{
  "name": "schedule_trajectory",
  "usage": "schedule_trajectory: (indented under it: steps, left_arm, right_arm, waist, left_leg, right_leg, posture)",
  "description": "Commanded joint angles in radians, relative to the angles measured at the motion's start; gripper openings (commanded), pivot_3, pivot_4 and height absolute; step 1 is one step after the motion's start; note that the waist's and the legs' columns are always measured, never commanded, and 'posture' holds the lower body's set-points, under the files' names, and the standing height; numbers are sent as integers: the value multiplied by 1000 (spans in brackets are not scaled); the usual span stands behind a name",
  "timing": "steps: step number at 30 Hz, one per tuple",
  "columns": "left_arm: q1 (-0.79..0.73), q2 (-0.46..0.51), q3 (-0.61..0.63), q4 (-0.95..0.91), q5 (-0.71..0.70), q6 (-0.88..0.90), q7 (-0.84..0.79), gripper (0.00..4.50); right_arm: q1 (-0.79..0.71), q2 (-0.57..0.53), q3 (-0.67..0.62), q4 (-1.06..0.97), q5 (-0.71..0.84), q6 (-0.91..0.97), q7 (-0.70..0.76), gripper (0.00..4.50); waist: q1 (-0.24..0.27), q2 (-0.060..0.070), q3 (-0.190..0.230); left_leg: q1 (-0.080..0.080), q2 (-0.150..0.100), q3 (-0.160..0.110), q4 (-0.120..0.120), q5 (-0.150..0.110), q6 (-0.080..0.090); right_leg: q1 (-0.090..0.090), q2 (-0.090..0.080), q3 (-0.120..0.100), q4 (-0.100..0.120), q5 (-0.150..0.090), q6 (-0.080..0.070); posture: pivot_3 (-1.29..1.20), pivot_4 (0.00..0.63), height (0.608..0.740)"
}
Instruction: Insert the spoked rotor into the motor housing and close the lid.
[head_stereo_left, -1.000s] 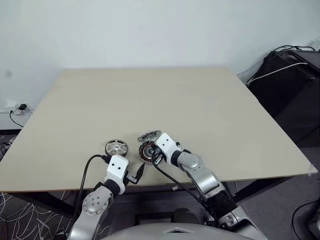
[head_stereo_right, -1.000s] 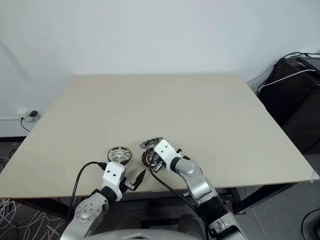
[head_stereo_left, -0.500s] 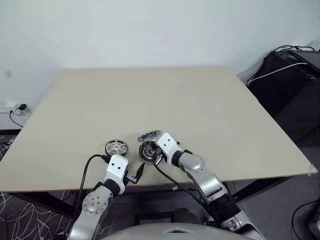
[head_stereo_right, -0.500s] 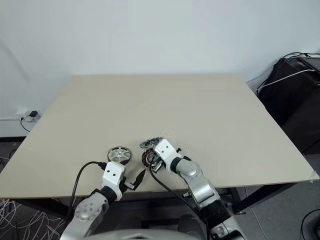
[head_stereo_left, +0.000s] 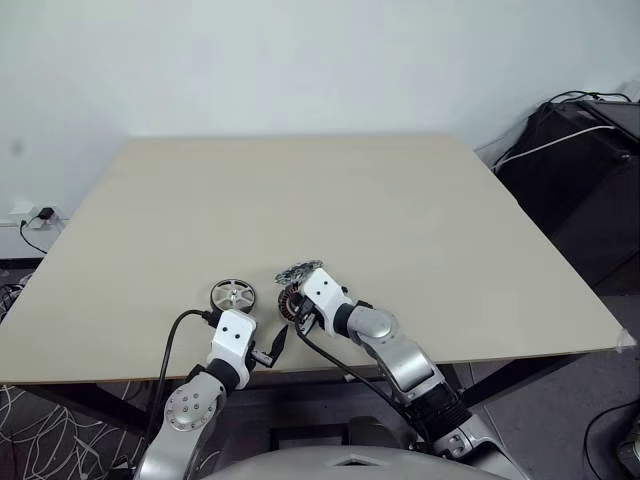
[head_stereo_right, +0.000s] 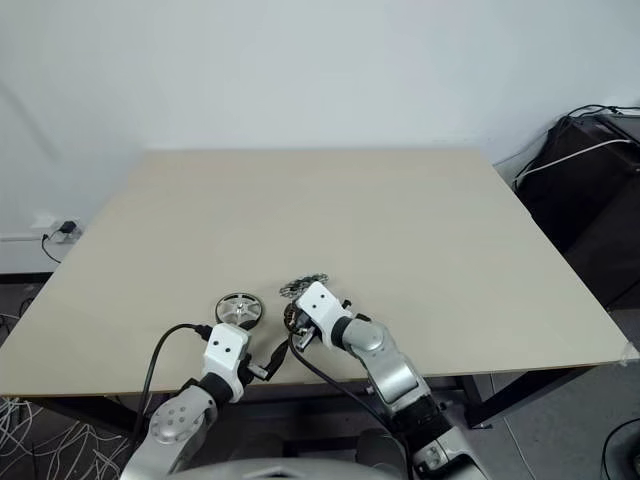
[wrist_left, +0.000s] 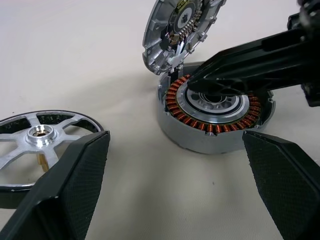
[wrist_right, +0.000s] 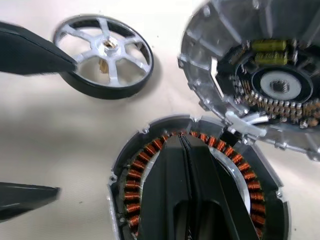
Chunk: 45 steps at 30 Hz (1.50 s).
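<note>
The right claw (head_stereo_left: 296, 316) has slid a little toward the frame's left, now covering more of the motor housing (head_stereo_left: 290, 302).

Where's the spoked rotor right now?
The spoked rotor lies flat on the table near its front edge, to the robot's left of the motor housing and just ahead of the open left pincer.

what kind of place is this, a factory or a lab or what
Probably a lab or test room, not a factory line: one bare beige table against a plain white wall, loose cables on the floor, and black equipment with cords alongside. Only motor parts lie on the table.
</note>
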Motion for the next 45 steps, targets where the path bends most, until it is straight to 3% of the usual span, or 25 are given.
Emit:
schedule_trajectory:
  steps: [1, 11, 29, 45]
  left_arm:
    - [-4, -4, 8, -27, -10, -13, 4, 4500]
    - [0, -4, 6, -29, -12, -15, 1, 4500]
    - [-6, 2, 9, -26, -16, -11, -3, 4500]
    - [0, -3, 7, -30, -16, -11, 3, 4500]
  right_arm:
    - [-32, 8, -18, 18, -5, -6, -22, 35]
    - [-29, -27, -61, 36, 0, -6, -40, 35]
    - [31, -11, -49, -139, 51, -10, 2, 35]
    - [27, -44, -63, 0, 20, 4, -22, 35]
  waist:
    - [0, 0, 0]
    - [0, 0, 0]
    - [0, 0, 0]
    - [2, 0, 0]
  left_leg:
    - [0, 0, 0, 0, 0, 0]
    - [0, 0, 0, 0, 0, 0]
    - [0, 0, 0, 0, 0, 0]
    - [0, 0, 0, 0, 0, 0]
  right_leg:
    - [0, 0, 0, 0, 0, 0]
    - [0, 0, 0, 0, 0, 0]
    - [0, 0, 0, 0, 0, 0]
    - [0, -1, 0, 0, 0, 0]
  posture:
    - [0, 0, 740]
    - [0, 0, 740]
    - [0, 0, 740]
    - [0, 0, 740]
